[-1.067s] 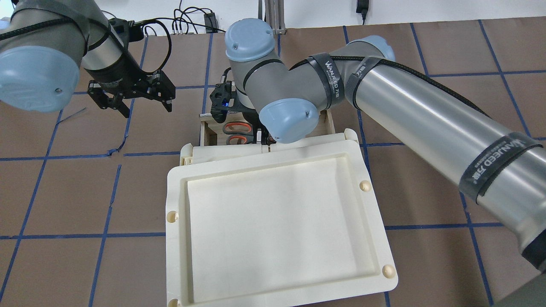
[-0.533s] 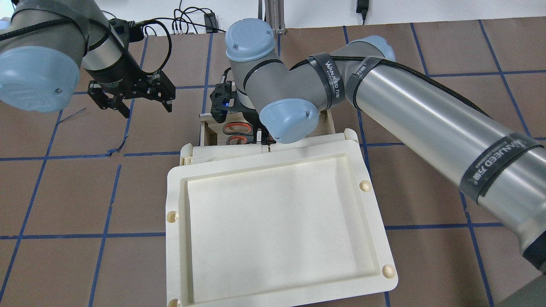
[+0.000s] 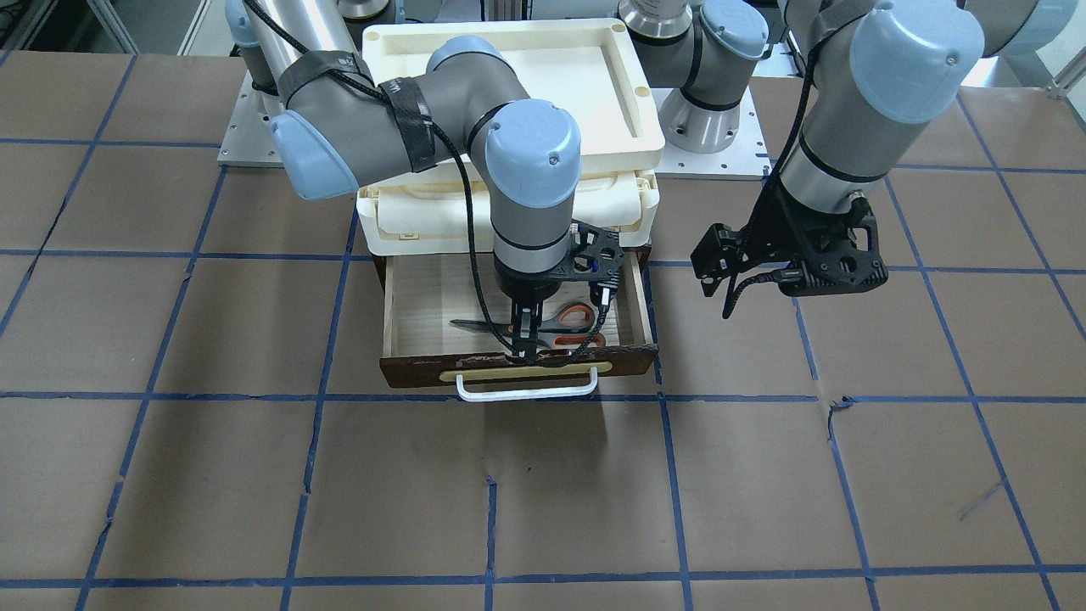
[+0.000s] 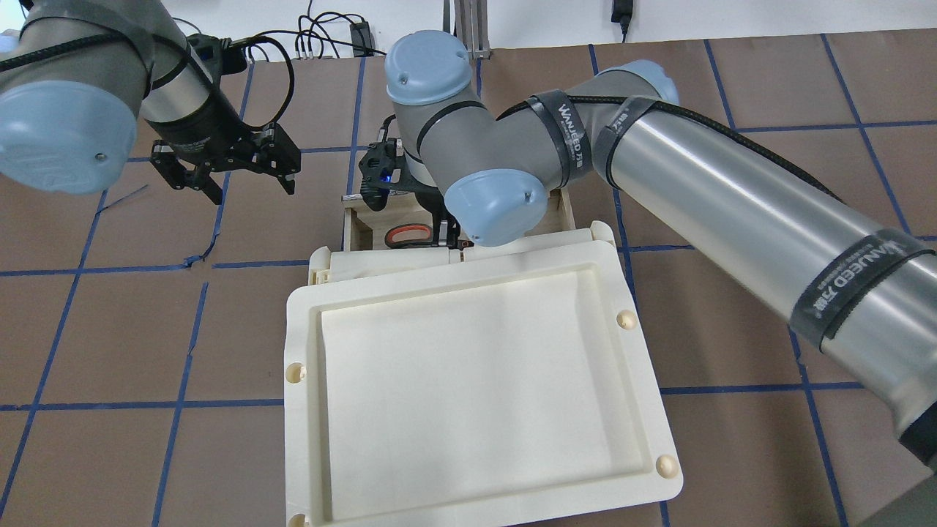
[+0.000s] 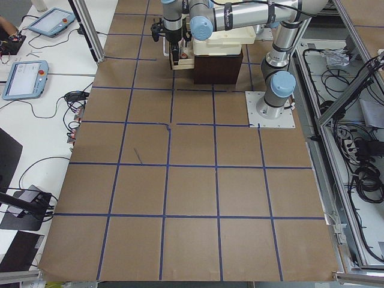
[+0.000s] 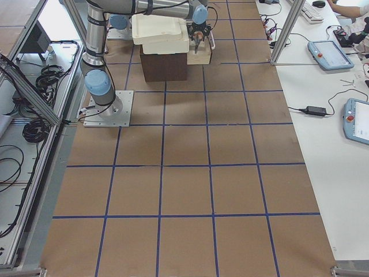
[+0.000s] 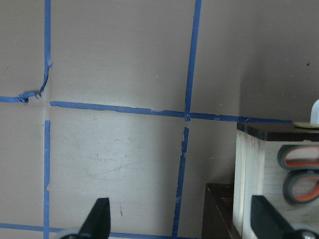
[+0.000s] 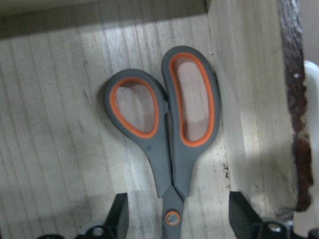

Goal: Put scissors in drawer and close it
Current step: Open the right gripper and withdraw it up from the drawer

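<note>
**Scissors flat in the open drawer, right end effector spread above them**

In the right wrist view the scissors point(image 8: 169, 134) lie closed on the pale wood floor of the open drawer point(image 8: 60, 124). Their orange-lined loops are toward the top of the frame and the pivot is at bottom centre. The right end effector point(image 8: 179, 219) stands over that pivot with its 2 fingers spread wide, 1 on each side of the shanks and apart from them. It grips nothing. In the front-facing view it points straight down into the drawer, just behind the dark front with its white bar handle point(image 3: 526, 392). There the blades point to frame left and the loops to frame right.

A black strap point(image 4: 569, 139) on the right arm reads "WANJEED".

The left end effector point(image 7: 179, 221) hangs over the brown surface point(image 7: 114, 59), fingers wide apart and empty. The drawer's corner and the scissor loops show at the right edge of its view.
</note>
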